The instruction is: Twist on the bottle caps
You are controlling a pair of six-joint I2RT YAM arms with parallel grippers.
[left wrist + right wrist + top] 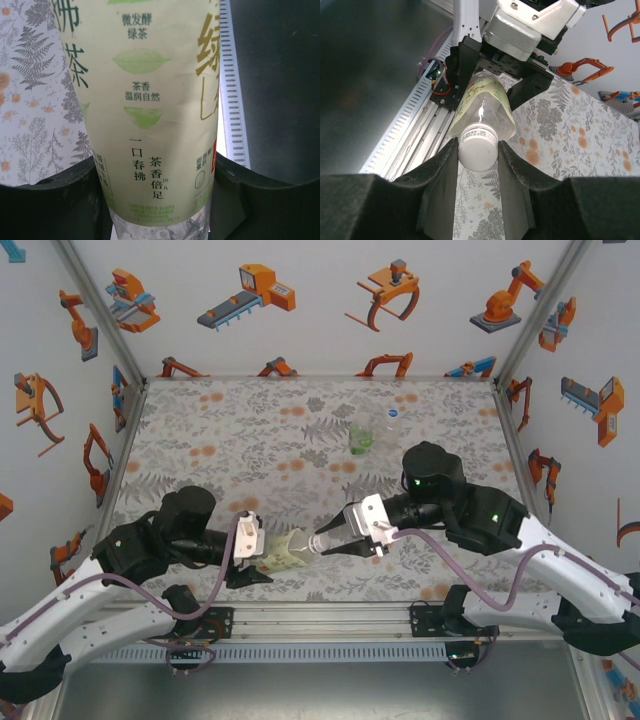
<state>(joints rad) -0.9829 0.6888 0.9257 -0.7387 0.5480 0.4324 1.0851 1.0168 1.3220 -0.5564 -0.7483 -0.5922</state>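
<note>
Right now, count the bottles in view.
3. Tea bottle gripped at base and white cap, near the front; green bottle and clear bottle standing close together farther back.

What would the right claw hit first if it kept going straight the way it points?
The right gripper is shut on the white cap; straight on lies the bottle itself, then probably the left gripper holding it.
</note>
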